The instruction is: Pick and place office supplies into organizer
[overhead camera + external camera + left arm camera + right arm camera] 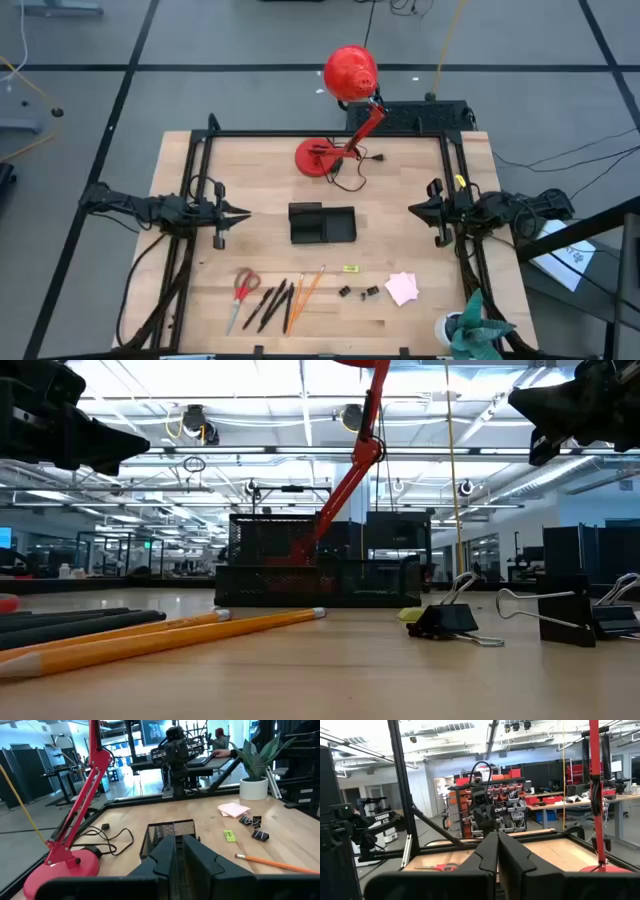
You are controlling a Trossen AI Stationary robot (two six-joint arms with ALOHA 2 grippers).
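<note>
Nothing is in the organizer (322, 223) yet, as far as I can see from above; every supply lies along the near edge of the table (250, 170). From the low view I note the orange pencils (150, 635) and black pens (70, 622) lying side by side and touching, then the black clips (455, 620) with their wire handles up, and a yellow piece (410, 615) just behind one. From above, the row runs red-handled scissors (243, 290), pens, pencils, yellow piece, clips, pink sticky-note pad (402, 288).

Farther in, the organizer sits mid-table, well apart from the supplies. I hold the left gripper (240, 213) above the table on the organizer's left and the right gripper (415, 209) on its right. The right has its jaws closed and the left has its jaws slightly open, both with nothing between them.

Beyond the organizer stands the red desk lamp (348, 75), its cable (350, 180) trailing on the wood behind the tray.

Risks, in my judgement: the pens and pencils lie so close that closing on one may drag or roll its neighbour. The clips are small and may skid from a shallow pinch. The thin pad offers little edge to grasp. A high reach past the organizer could snag the lamp arm or cable.
</note>
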